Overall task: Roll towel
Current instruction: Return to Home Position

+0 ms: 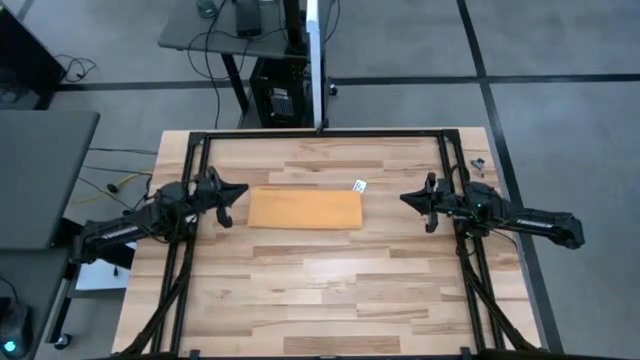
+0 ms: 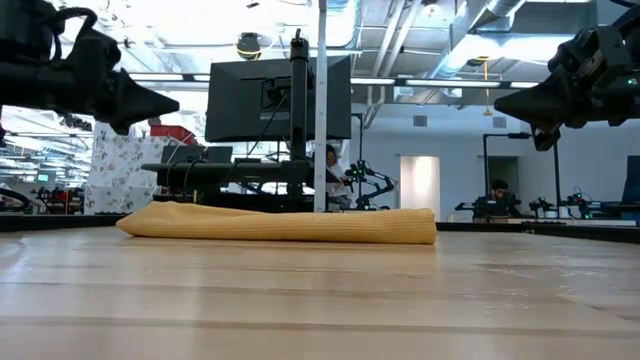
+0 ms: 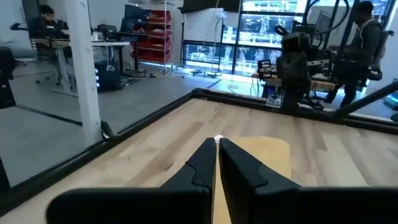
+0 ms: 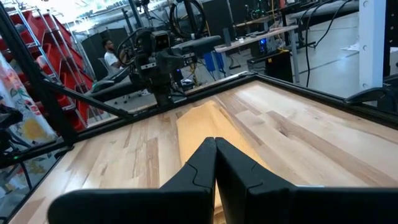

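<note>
Mustard towel (image 1: 305, 208), white tag (image 1: 359, 184) unreadable, left claw (image 1: 244, 189), right claw (image 1: 403, 198) alongside

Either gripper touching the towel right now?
No, the left gripper and right gripper each sit off one end of the towel, clear of it.

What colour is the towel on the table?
Plain mustard-orange towel, clearest in the high view.
</note>
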